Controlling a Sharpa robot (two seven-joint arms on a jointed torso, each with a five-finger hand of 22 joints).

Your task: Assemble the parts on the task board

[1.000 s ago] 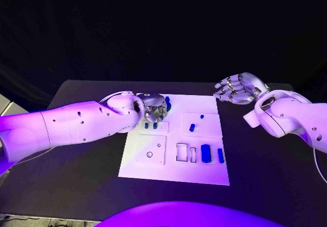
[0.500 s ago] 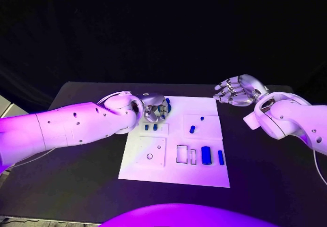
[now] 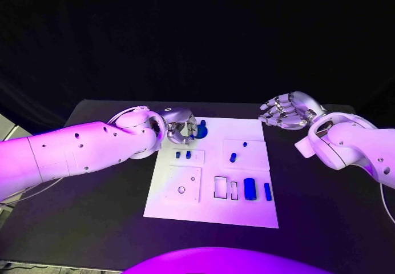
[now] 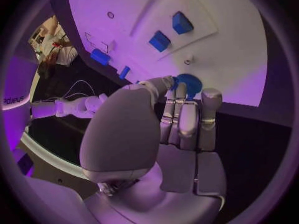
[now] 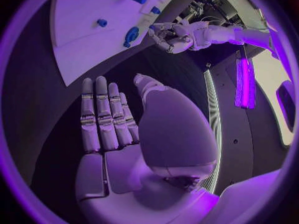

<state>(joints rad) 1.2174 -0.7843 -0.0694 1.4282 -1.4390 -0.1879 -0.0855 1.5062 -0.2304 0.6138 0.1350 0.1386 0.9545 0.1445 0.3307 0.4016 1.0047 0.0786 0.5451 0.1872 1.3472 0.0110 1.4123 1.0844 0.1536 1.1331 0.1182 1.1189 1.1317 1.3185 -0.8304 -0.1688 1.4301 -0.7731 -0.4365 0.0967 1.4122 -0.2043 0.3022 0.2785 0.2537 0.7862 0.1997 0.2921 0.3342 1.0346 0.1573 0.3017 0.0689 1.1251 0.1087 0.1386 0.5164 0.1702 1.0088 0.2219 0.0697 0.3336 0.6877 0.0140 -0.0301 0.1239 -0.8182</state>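
The white task board lies mid-table. My left hand hovers over its far left corner, and thumb and fingertips hang just beside a round blue disc; the left wrist view shows that disc at the fingertips. Two small blue parts stand just in front of the hand. A blue peg and a tiny blue stud sit on the right half. A blue block and a slim blue bar stand near the right edge. My right hand is raised right of the board, fingers straight, holding nothing.
Two empty rectangular slots lie beside the blue block, and two small round holes mark the near left panel. Black table surrounds the board. The right wrist view shows the board and my left hand beyond my palm.
My left hand has turned and shifted slightly toward the board's far left corner, away from the blue disc, which now shows its round face. The right hand has barely moved.
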